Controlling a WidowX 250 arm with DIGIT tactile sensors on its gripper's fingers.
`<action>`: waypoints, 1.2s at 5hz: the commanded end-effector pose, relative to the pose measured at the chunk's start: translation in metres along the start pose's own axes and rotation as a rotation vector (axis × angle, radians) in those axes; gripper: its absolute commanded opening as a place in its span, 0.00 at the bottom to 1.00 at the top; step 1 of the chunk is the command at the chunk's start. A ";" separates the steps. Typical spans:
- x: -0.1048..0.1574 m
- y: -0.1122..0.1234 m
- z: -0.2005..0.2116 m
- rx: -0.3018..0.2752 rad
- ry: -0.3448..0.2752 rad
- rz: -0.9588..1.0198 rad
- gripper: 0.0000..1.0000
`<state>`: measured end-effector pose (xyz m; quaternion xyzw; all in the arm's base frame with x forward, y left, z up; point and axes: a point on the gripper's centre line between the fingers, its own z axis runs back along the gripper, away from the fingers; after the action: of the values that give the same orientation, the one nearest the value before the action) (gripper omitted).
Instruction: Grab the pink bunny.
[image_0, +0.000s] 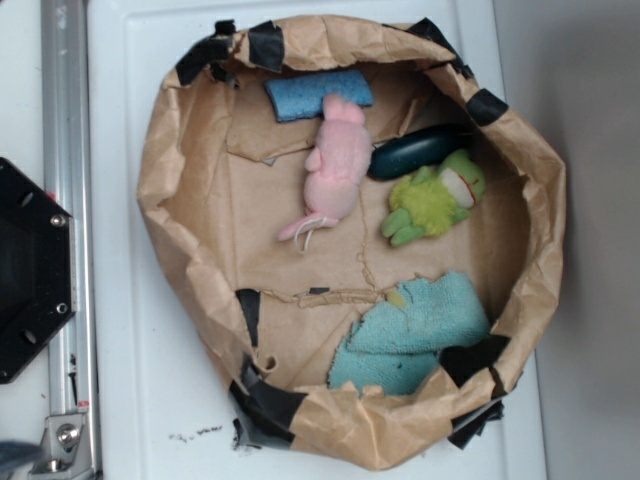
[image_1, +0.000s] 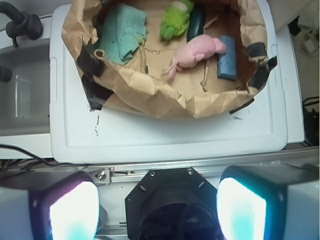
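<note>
The pink bunny (image_0: 336, 165) lies on the floor of a brown paper basin (image_0: 170, 150), a little back of its middle, feet toward a blue sponge. The wrist view shows the same pink bunny (image_1: 197, 51) far off near the top. My gripper (image_1: 157, 210) is high above the robot base, well away from the basin, open with its two pale fingers (image_1: 75, 212) wide apart and nothing between them. The exterior view does not show the gripper.
A lime-green plush (image_0: 432, 205) and a dark oval object (image_0: 418, 150) lie just right of the bunny. A blue sponge (image_0: 318, 94) sits behind it, and a teal cloth (image_0: 415, 330) in front right. The black robot base (image_0: 30, 270) and a metal rail (image_0: 68, 230) stand at the left.
</note>
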<state>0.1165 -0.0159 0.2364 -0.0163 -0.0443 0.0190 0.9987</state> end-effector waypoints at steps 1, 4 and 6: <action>0.000 0.000 0.000 0.000 0.000 0.000 1.00; 0.029 0.014 -0.014 -0.013 -0.098 0.314 1.00; 0.029 0.014 -0.014 -0.013 -0.098 0.314 1.00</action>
<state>0.1458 -0.0021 0.2196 -0.0257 -0.0850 0.1723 0.9810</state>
